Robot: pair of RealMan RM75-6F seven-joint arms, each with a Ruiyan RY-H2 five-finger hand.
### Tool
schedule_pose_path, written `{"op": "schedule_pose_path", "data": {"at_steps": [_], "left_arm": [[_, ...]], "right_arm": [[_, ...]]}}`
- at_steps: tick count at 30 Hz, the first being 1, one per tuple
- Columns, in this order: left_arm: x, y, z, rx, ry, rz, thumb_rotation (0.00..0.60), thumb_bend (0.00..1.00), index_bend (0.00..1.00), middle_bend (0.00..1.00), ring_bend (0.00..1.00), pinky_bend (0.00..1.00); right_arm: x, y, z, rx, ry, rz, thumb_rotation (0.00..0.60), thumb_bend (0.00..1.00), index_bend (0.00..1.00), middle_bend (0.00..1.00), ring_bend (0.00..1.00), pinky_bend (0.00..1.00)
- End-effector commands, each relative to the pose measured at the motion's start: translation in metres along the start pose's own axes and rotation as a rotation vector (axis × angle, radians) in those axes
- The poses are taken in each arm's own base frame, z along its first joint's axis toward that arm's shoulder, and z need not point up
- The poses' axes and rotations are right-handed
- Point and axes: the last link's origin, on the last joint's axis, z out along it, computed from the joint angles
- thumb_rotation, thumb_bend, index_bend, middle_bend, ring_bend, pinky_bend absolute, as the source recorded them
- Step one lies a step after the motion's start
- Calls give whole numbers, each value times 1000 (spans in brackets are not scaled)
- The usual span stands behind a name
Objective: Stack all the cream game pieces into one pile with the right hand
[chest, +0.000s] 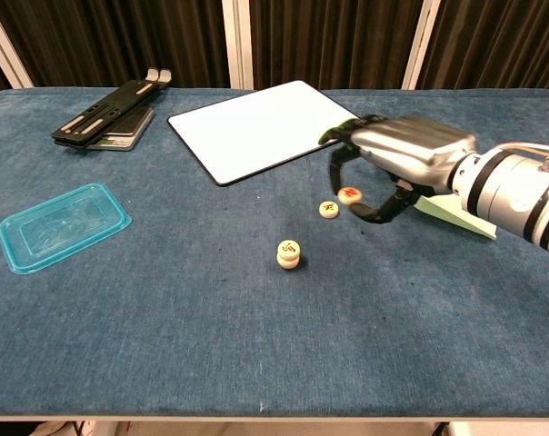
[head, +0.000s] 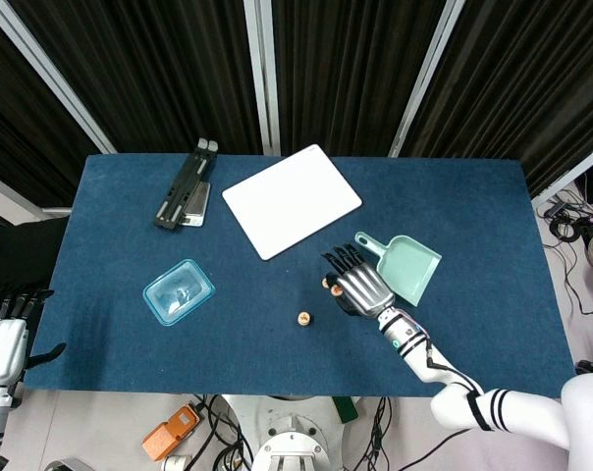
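My right hand (chest: 397,163) pinches a cream game piece (chest: 350,194) with a red mark and holds it just above the blue cloth. A second loose cream piece (chest: 329,210) lies on the cloth right below and left of it. A pile of two cream pieces (chest: 289,253) stands further to the front left. In the head view the held piece shows beside the right hand's thumb; the loose piece (head: 327,284) shows at its fingertips and the pile (head: 302,318) sits to the left. My left hand (head: 2,348) hangs off the table's left edge, fingers apart and holding nothing.
A white board (chest: 265,127) lies behind the pieces. A mint dustpan (head: 406,267) sits just right of the right hand. A clear blue tray (chest: 64,225) is at the left, and a black folding stand (chest: 106,115) at the back left.
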Motion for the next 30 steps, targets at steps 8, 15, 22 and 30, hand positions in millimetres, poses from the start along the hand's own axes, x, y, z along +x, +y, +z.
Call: {"op": "schedule_pose_path", "data": {"at_steps": [8,15,22,30], "left_arm": [[-1,-2,-4,12,-4,-5,600,69,195,136,77,0],[-2,-3,-2,10,-4,-7,600,69,195,135,77,0],[-4,-4,-2,13,-7,-10,600,69,195,135,77,0],[-4,-5,-2,13,-7,-12,600,69,195,135,77,0]], "right_arm": [[-3,-41,-8,152,-13,-60,600,588,546,152,6,21],[-14,-49,2,163,-36,-82,600,587,539,152,6,21],[-19,-53,6,170,-41,-87,600,587,529,151,6,21],[-20,-51,8,162,-43,-94,600,587,518,152,6,21]]}}
